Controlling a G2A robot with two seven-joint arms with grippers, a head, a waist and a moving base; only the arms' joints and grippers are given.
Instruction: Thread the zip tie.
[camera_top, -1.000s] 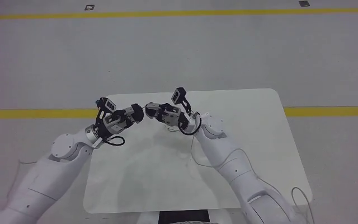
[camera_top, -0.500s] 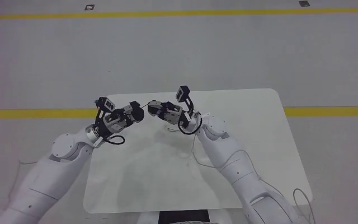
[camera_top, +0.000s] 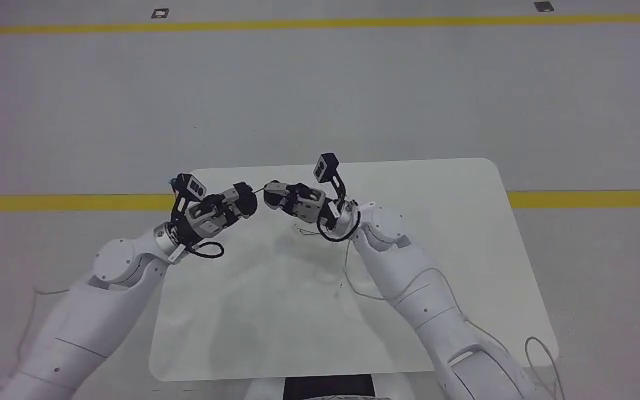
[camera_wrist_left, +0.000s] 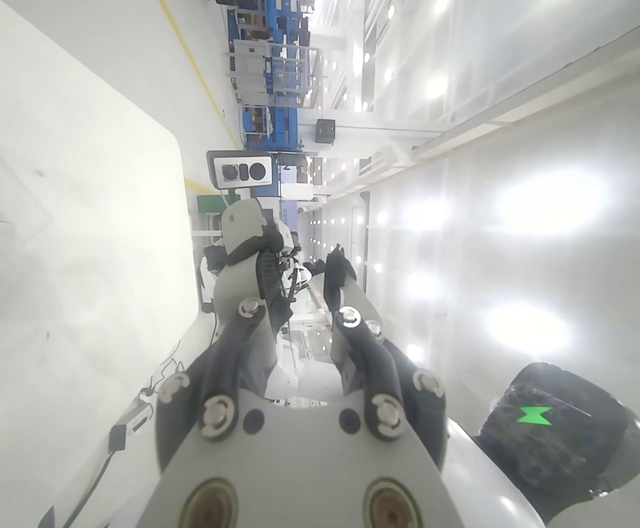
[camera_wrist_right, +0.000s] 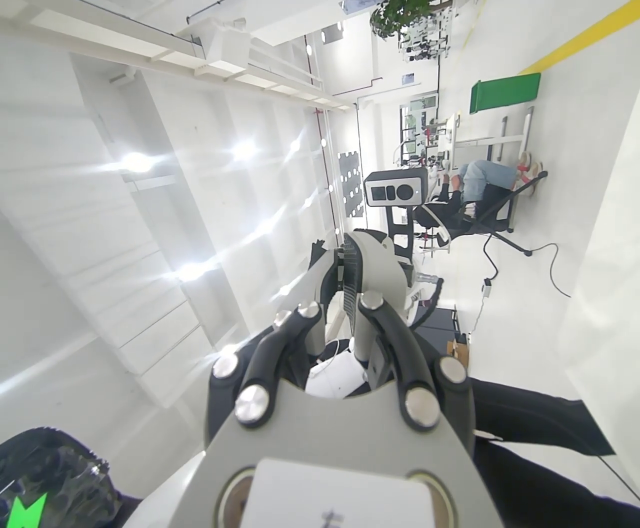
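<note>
Both grippers meet tip to tip above the back left part of the white table (camera_top: 440, 270). A thin dark zip tie (camera_top: 262, 187) shows as a short line between them in the top view. My right gripper (camera_top: 270, 193) (camera_wrist_right: 340, 265) has its fingers pressed almost together, apparently shut on the zip tie, though the tie itself is hard to make out in its wrist view. My left gripper (camera_top: 248, 199) (camera_wrist_left: 305, 272) faces it with a clear gap between its fingers (camera_wrist_left: 267, 280), open. Whether the tie's end reaches into that gap is not clear.
Thin dark cables (camera_top: 318, 232) lie on the table under the right arm. The table's rounded back corner (camera_wrist_left: 170, 140) is close to the left gripper. A yellow floor line (camera_top: 560, 198) runs behind the table. The front half of the tabletop (camera_top: 280, 320) is bare.
The right gripper drew slightly back and to the right from the left gripper, then edged in again. The left arm has hardly moved.
</note>
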